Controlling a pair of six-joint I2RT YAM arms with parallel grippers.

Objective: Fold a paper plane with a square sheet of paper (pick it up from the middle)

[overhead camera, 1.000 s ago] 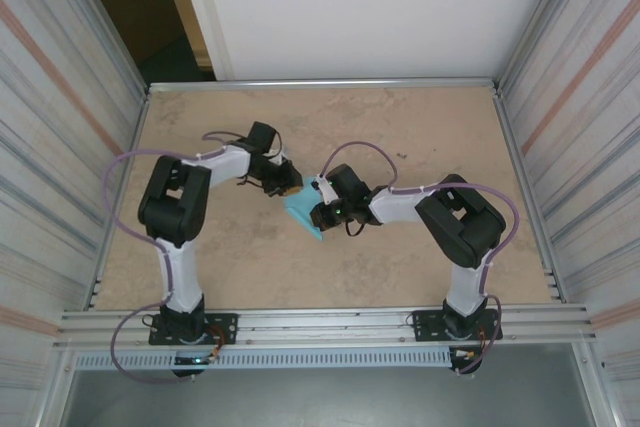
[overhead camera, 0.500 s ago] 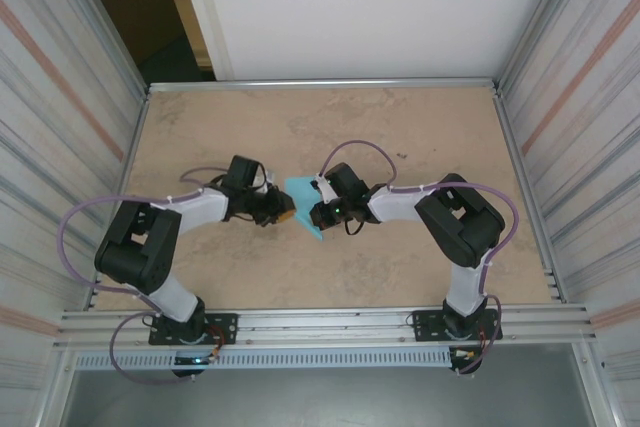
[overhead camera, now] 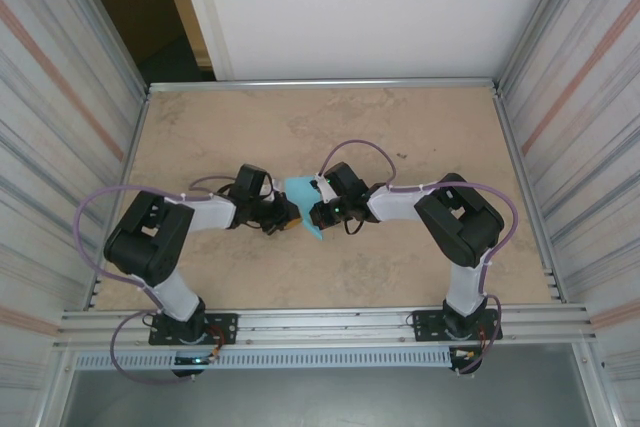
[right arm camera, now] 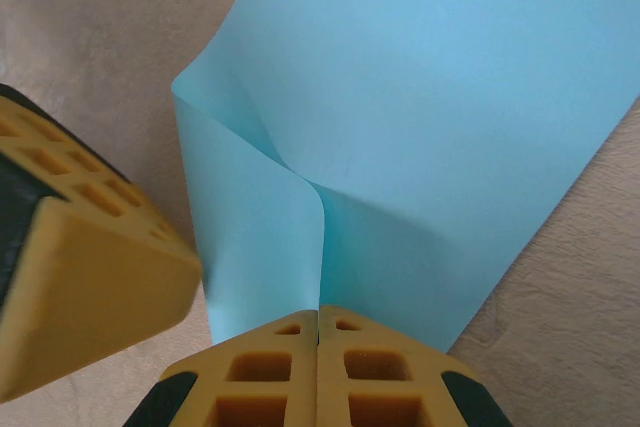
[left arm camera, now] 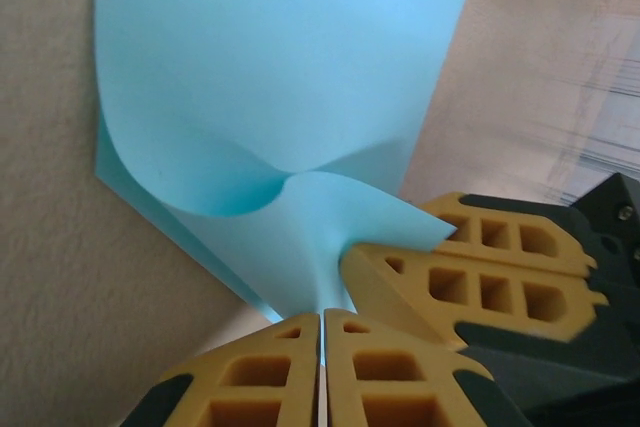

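Observation:
The square sheet of paper point(overhead camera: 299, 190), light blue, lies on the table, curled and creased where my right gripper pinches it. My left gripper point(overhead camera: 288, 217) is at one edge of the sheet point(left arm camera: 290, 77), its yellow jaws point(left arm camera: 322, 315) nearly shut. Close beside it, my right gripper point(overhead camera: 316, 215) is shut on the sheet point(right arm camera: 430, 117), with a fold running up from its jaws point(right arm camera: 318, 309). The right gripper's fingers point(left arm camera: 470, 277) show in the left wrist view, and a left finger point(right arm camera: 80, 277) shows in the right wrist view.
The beige table point(overhead camera: 400, 127) is fenced by a metal frame and corrugated walls point(overhead camera: 580, 97) on both sides. An aluminium rail point(overhead camera: 320, 325) with both arm bases runs along the near edge.
The left arm has swung in toward the right gripper. Its jaws have nearly shut at the paper's edge. The right gripper has stayed put, still pinching the sheet.

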